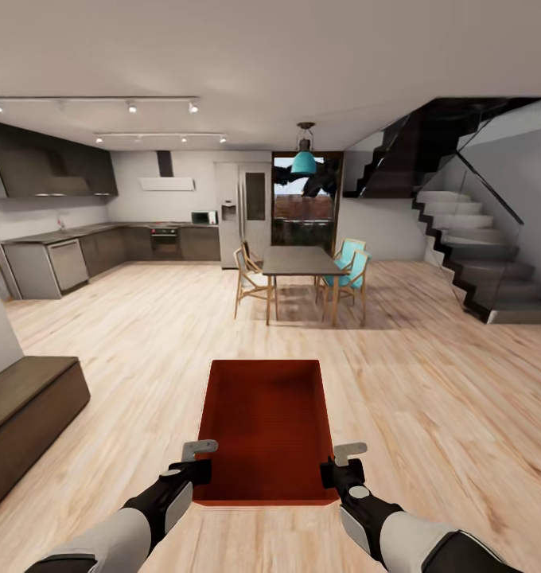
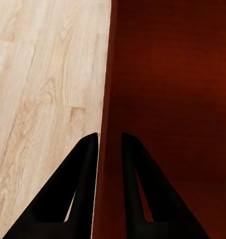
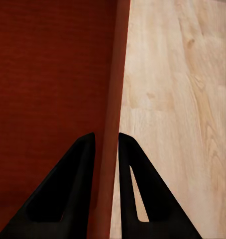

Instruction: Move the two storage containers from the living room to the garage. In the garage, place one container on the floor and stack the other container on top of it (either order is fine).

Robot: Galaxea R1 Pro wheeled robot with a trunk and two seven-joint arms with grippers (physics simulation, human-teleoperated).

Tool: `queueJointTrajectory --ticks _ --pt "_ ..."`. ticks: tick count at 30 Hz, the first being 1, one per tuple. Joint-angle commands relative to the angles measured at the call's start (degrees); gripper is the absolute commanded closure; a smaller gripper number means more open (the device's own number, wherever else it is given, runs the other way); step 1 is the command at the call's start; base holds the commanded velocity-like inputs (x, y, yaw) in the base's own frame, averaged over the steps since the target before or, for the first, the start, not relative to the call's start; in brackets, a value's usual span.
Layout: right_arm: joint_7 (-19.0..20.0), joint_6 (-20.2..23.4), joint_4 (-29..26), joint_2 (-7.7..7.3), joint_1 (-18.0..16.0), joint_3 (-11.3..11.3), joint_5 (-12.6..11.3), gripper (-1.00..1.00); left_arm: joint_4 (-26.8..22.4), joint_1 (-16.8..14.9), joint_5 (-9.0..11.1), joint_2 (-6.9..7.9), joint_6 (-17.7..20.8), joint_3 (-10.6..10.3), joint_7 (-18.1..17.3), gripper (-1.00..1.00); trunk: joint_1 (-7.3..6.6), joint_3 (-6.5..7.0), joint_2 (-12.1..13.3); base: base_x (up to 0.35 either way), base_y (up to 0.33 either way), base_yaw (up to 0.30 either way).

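Light wood plank floor (image 1: pixel 430 398), dining table (image 1: pixel 302 261) far ahead. Orange-red storage container (image 1: pixel 268 430) carried low in front, between both arms. Left gripper (image 2: pixel 109 144) clamped on its left wall, right gripper (image 3: pixel 106 144) clamped on its right wall.

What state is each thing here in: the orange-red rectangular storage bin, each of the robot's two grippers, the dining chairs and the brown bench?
Orange-red rectangular storage bin: upright, lidless, empty, held at both side walls.
Left gripper: shut on the bin's wall, one finger inside, one outside.
Right gripper: shut on the opposite wall likewise.
Dining chairs: upright, at the dark table.
Dark brown bench: on the floor, bare-topped.
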Motion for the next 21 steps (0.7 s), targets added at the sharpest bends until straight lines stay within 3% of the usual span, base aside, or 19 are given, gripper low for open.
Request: queueJointTrajectory --ticks 1,21 --pt "-0.3 -0.2 -0.7 0.15 -0.1 -0.8 -0.4 1.00 -0.1 0.0 0.2 -0.07 0.3 -0.6 0.4 1.00 0.04 -0.08 -0.1 0.321 0.000 -0.237" --pt "-0.3 -0.2 -0.7 0.15 -0.1 -0.8 -0.4 1.00 -0.1 0.0 0.2 -0.07 0.3 -0.6 0.5 1.00 0.04 -0.08 -0.1 0.321 0.000 -0.263"
